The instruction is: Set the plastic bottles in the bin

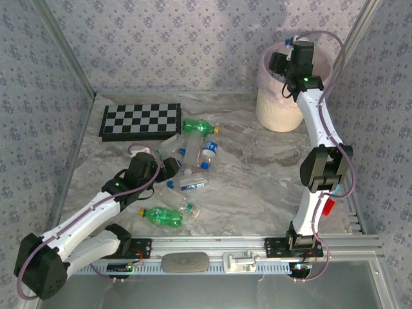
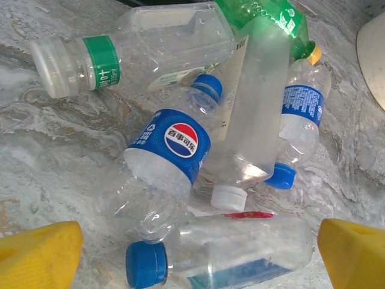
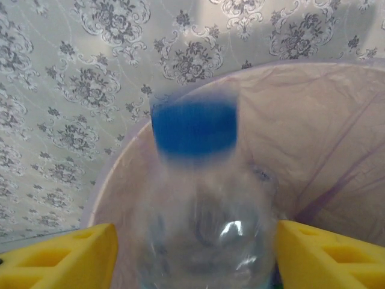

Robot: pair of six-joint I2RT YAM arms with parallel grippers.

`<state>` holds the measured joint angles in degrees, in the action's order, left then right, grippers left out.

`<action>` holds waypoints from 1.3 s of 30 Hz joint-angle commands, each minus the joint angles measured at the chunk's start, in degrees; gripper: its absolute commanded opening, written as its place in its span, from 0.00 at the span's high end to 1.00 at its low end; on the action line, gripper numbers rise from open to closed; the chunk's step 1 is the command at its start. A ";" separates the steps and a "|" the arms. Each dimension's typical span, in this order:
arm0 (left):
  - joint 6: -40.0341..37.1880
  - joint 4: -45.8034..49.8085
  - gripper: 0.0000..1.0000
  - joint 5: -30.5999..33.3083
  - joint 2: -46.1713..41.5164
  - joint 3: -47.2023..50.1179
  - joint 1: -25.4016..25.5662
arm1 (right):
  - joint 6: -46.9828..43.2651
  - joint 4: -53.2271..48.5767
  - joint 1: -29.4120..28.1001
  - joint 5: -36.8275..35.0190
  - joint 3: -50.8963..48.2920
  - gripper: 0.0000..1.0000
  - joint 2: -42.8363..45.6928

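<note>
The right claw [image 3: 195, 236] hangs over the bin [image 3: 337, 132], reached to the far right corner so that whatever it lets go falls inside the pink liner rather than on the counter [image 1: 257, 180]; its jaws stand partly apart with a clear bottle [image 3: 198, 205] between them, cap up, and a sliver of gap shows on one side; the bottle is smeared with blur, so I judge it loose and dropping, not pinched. The left claw [image 2: 195, 265] is spread wide and empty, low over the heap of bottles [image 1: 193, 154] at mid-counter, its yellow fingers [image 2: 39, 250] straddling a blue-capped one [image 2: 240, 250] that lies crosswise nearest the camera; probably that is the next pick, since it sits free of the tangle above it. The rest lie jumbled and overlapping, some crushed; a green bottle [image 1: 162, 216] lies apart, nearer the arm bases. Most of the job remains; the slick, crushed bodies may squirt out of a grip, so a grasp across the middle looks safest.
</note>
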<state>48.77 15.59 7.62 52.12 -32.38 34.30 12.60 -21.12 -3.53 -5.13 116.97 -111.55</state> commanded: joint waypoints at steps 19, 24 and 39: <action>8.01 11.23 0.00 -1.24 -5.60 -0.43 0.58 | -9.88 6.72 -15.74 -6.50 -23.53 0.00 20.61; 13.07 17.67 0.00 -3.99 -11.20 1.18 0.70 | -9.77 7.81 -24.11 -8.75 -33.99 0.00 25.58; 23.77 36.62 0.08 -10.43 -20.70 3.50 3.49 | 3.39 4.06 -38.89 -18.75 -55.89 0.00 33.45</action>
<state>69.01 46.81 -0.89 31.68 -28.21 36.53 11.79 -15.77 -41.85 -20.10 62.02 -80.95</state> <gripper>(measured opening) 0.925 0.999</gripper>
